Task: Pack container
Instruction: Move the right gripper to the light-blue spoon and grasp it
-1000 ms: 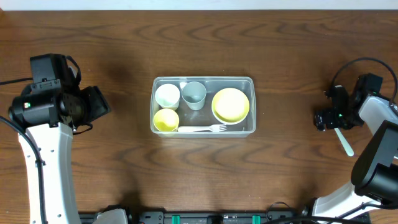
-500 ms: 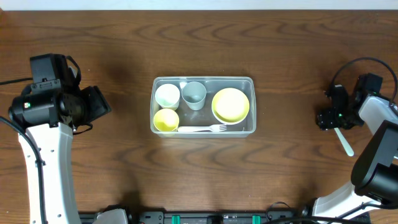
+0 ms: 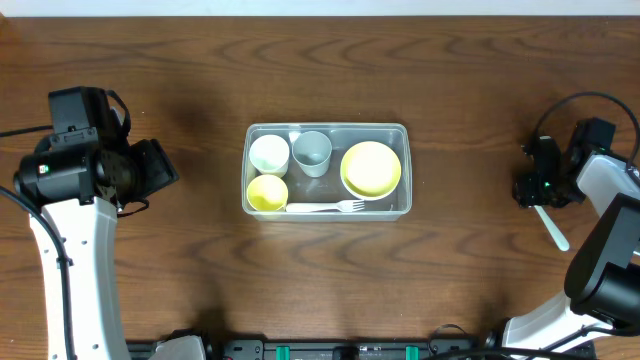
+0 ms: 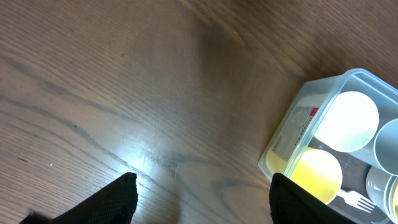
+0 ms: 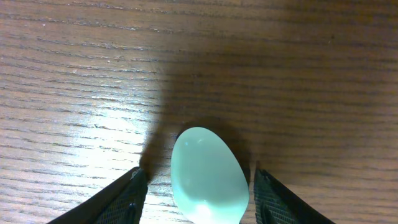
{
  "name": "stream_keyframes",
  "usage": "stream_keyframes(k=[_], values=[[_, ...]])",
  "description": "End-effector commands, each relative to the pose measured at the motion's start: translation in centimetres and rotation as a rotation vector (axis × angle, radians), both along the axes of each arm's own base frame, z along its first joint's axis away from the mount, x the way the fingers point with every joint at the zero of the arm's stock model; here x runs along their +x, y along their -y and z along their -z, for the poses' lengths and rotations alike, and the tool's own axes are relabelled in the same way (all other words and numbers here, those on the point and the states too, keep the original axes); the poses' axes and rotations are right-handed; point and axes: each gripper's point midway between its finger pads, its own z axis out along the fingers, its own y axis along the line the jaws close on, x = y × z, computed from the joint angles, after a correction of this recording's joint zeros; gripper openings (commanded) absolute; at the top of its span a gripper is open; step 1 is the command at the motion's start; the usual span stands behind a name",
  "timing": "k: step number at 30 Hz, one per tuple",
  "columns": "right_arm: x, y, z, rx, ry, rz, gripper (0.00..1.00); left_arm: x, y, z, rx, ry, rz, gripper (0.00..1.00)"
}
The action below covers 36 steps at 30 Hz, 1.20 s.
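Note:
The clear plastic container point(image 3: 326, 128) stands mid-table. It holds a white cup point(image 3: 268, 153), a grey cup point(image 3: 312, 152), a small yellow bowl point(image 3: 267, 192), a larger yellow bowl point(image 3: 371, 168) and a white fork point(image 3: 325, 207). Its left end shows in the left wrist view point(image 4: 291, 134). A pale green spoon point(image 3: 553, 228) lies on the table at the far right. My right gripper point(image 3: 532, 189) is closing, low over the spoon's bowl point(image 5: 206, 177), one finger on each side point(image 5: 199, 186). My left gripper point(image 3: 165, 170) is open and empty, left of the container point(image 4: 202, 193).
The wooden table point(image 3: 470, 280) is bare around the container. The right arm's cable loops above the right gripper near the table's right edge.
My right gripper has stayed in place over the spoon and is closing. The left arm and the container have not moved.

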Motion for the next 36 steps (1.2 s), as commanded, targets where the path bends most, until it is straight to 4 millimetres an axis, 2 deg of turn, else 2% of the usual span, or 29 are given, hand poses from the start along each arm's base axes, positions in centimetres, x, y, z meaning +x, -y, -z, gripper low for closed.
stream_keyframes(k=[1, 5, 7, 18, 24, 27, 32, 36], values=[[-0.43, -0.45, 0.79, 0.036, -0.021, 0.01, 0.56, -0.19, -0.28, 0.01, 0.011, -0.005, -0.007, 0.68], [-0.42, -0.44, 0.77, 0.035, -0.021, 0.01, 0.53, -0.18, -0.28, 0.01, 0.011, -0.005, -0.007, 0.68], [-0.42, -0.44, 0.77, 0.035, -0.021, 0.01, 0.47, -0.18, -0.28, 0.01, 0.011, -0.005, -0.007, 0.68], [-0.42, -0.43, 0.77, 0.035, -0.02, 0.01, 0.4, -0.19, -0.28, 0.01, 0.011, -0.005, -0.007, 0.68], [-0.41, -0.43, 0.78, 0.035, -0.02, 0.01, 0.33, -0.19, -0.28, 0.01, 0.011, -0.005, -0.007, 0.68], [-0.41, -0.43, 0.77, 0.035, -0.02, 0.01, 0.26, -0.19, -0.28, 0.01, 0.011, -0.005, -0.007, 0.68], [-0.41, -0.43, 0.77, 0.035, -0.02, 0.01, 0.26, -0.19, -0.28, 0.01, 0.011, -0.005, -0.007, 0.68], [-0.32, -0.39, 0.76, 0.033, -0.016, 0.01, 0.19, -0.19, -0.28, 0.01, 0.011, -0.005, -0.006, 0.68]])
